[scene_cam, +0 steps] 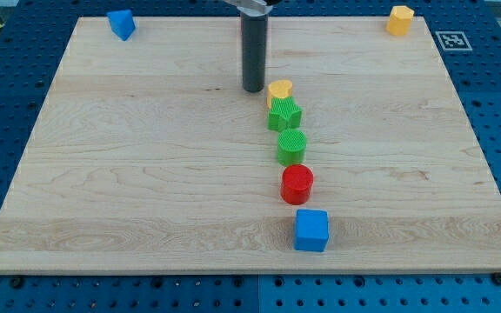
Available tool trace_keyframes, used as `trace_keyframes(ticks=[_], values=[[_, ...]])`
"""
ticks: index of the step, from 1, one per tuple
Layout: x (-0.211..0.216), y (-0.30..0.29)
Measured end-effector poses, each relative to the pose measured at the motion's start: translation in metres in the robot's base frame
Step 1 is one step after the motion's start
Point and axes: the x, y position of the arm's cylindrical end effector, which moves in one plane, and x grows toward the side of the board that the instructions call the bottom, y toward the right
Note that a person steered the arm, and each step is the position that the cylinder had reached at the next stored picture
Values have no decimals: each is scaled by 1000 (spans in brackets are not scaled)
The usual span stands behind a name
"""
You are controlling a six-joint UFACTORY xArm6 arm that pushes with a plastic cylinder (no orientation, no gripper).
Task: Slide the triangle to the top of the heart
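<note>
Rod tip moving just left of the yellow heart, triangle far off in the corner.

Going left to right: the blue triangle [122,23] sits near the board's [146,174] top-left corner, well away to the left of my tip [253,89] and a little above it. The tip is a bare rod with no jaws to open or close, and it grips nothing. Just to its right lies the yellow heart [279,89], and below that run the green star [284,115], green cylinder [291,146], red cylinder [297,183] and blue cube [311,229]. A yellow hexagon [399,19] rests far right, near the top-right corner.
</note>
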Motion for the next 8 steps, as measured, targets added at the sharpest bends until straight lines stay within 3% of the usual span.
trace_keyframes(ticks=[4, 6, 8], values=[[-82, -238], [-165, -251], [-141, -245]])
